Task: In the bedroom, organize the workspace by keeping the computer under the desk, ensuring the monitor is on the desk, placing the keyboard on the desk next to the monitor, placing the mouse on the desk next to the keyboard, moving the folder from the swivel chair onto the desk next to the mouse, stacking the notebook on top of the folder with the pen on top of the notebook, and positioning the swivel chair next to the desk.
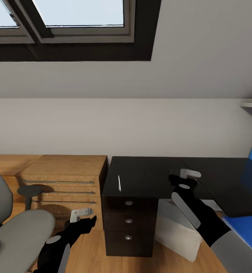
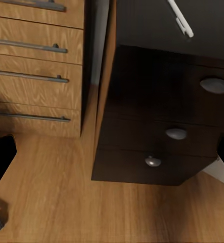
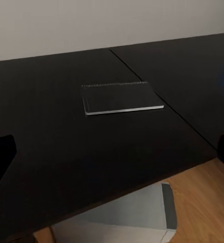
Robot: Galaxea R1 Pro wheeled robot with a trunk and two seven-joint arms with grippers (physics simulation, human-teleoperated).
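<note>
Right tool (image 1: 186, 174), jaws parted and empty, hovers at three o'clock of thin pale pen (image 1: 119, 183) on glossy black tabletop (image 1: 148, 178), seemingly lining up the dark flat notebook (image 3: 122, 98); left tool (image 1: 80, 214), state unclear, hangs low.

attic bedroom workspace: skylight (image 1: 78, 13), black desk (image 1: 148, 176), wooden dresser (image 1: 63, 178)

Broad bare tabletop (image 1: 148, 178) is left around the pen (image 1: 119, 182) and the notebook (image 3: 121, 98). Passage beneath is blocked by the drawers (image 1: 128, 223) and the computer (image 1: 177, 233).
</note>
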